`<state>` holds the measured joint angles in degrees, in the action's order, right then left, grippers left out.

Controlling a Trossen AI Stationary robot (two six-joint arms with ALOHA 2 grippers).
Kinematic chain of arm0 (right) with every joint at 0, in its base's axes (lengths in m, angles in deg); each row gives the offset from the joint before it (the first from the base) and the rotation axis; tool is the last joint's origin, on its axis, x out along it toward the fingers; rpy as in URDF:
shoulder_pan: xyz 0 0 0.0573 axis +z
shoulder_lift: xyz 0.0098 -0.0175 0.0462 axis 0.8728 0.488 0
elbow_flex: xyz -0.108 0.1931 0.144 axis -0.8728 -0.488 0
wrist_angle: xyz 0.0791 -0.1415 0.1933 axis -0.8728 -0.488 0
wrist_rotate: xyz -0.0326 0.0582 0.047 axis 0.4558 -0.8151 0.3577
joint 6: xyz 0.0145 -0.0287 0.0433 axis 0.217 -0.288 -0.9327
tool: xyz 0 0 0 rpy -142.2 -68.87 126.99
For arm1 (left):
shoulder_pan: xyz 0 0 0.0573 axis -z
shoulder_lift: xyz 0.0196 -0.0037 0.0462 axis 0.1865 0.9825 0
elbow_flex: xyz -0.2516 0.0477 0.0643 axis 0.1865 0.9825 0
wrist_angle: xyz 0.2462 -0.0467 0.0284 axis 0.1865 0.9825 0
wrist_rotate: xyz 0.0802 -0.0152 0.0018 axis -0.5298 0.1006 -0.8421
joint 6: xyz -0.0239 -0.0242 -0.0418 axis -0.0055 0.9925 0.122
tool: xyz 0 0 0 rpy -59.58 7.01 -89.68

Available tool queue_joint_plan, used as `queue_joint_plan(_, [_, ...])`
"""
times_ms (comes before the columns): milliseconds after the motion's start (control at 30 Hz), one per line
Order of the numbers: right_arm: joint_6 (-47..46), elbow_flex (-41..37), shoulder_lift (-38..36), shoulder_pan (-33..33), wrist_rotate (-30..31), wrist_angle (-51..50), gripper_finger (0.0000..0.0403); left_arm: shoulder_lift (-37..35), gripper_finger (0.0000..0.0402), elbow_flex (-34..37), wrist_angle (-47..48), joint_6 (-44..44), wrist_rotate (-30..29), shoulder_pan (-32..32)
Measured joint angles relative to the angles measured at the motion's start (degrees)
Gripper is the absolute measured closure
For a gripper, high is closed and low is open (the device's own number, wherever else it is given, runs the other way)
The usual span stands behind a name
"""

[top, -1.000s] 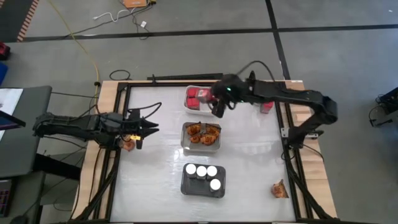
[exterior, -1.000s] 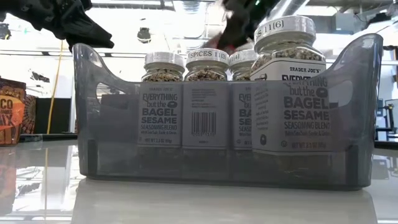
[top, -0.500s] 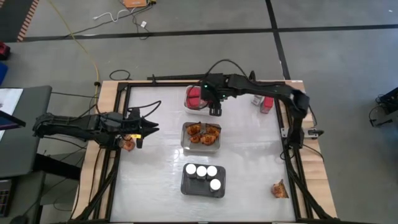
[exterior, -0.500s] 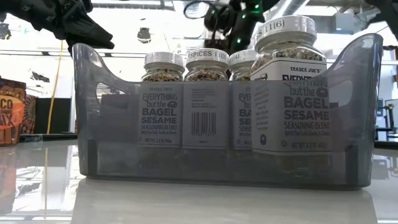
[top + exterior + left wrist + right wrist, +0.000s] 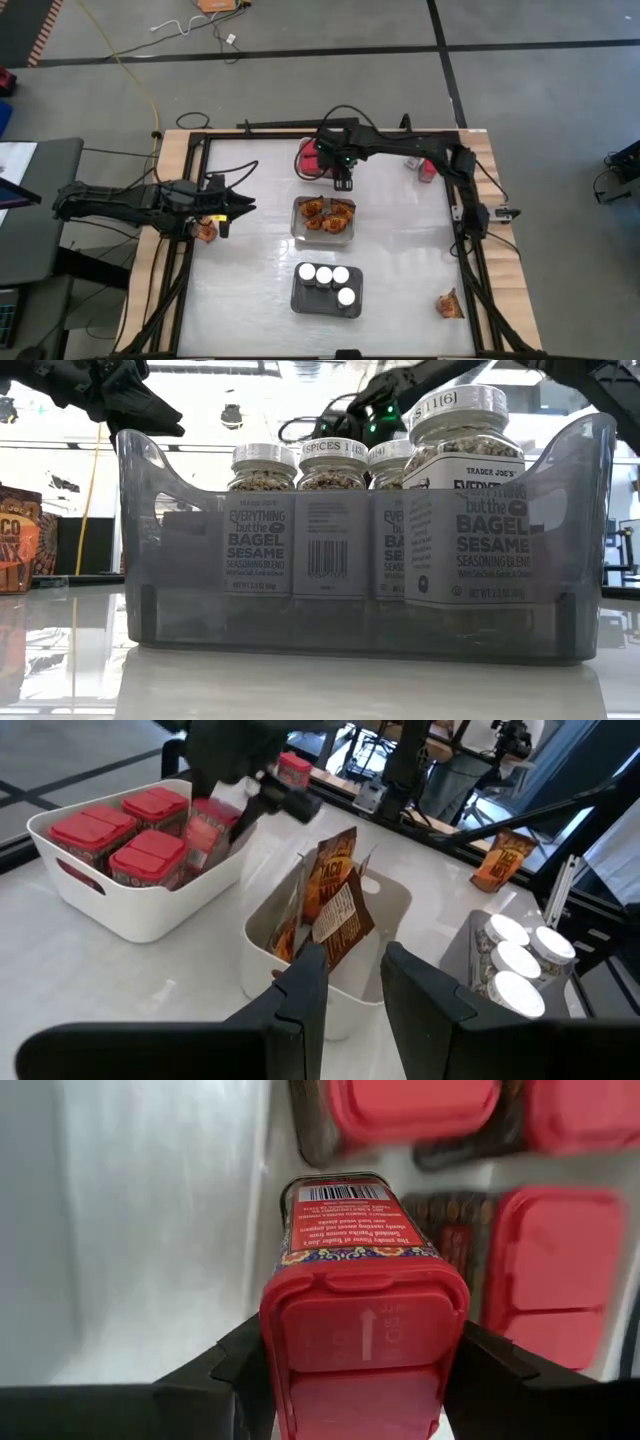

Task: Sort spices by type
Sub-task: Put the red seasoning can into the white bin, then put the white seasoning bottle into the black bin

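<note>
Container: red boxy container in right gripper, long axis running away from wrist, lid nearest.
Left gripper: narrow, empty.

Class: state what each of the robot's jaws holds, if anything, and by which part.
The right gripper clamps a red spice box by the two sides of its lid end. The left gripper holds nothing.

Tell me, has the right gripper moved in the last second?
Yes. In the high view the right gripper, holding a red container, shifted down over the white tray.
</note>
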<state>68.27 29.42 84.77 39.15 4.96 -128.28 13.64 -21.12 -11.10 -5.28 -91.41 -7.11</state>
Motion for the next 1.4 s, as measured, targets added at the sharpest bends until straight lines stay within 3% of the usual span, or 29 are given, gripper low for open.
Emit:
queue_joint_plan(267, [-0.2,0.2,2.2,-0.4,0.3,-0.1,0.0167,0.0,0.0313,0.0,-0.3,1.1,0.2,0.0])
queue_joint_plan(533, [-0.4,0.2,1.6,0.7,0.1,1.3,0.0091,0.0,0.0313,0.0,-0.4,1.1,0.5,0.0])
queue_joint_plan(700, [-2.6,3.1,1.5,0.6,0.1,-0.1,0.0097,0.0,0.0313,0.0,-0.3,1.1,0.5,0.0])
queue_joint_plan(967, [-9.1,12.7,1.2,-0.7,-0.1,-10.8,0.0109,0.0,0.0313,0.0,0.2,1.1,0.5,0.0])
queue_joint_plan(1100, [-13.7,13.0,-1.8,-2.0,-0.4,-13.2,0.0109,0.0,0.0313,0.0,0.5,1.1,0.4,0.0])
queue_joint_plan(1267, [-19.6,7.0,-9.7,-4.1,-0.4,-12.0,0.0109,0.0,0.0313,0.0,1.3,1.1,0.1,0.0])
queue_joint_plan(1400, [-27.0,-5.7,-19.6,-6.4,-0.4,-6.6,0.0109,0.0,0.0313,0.0,1.9,1.0,0.1,0.0])
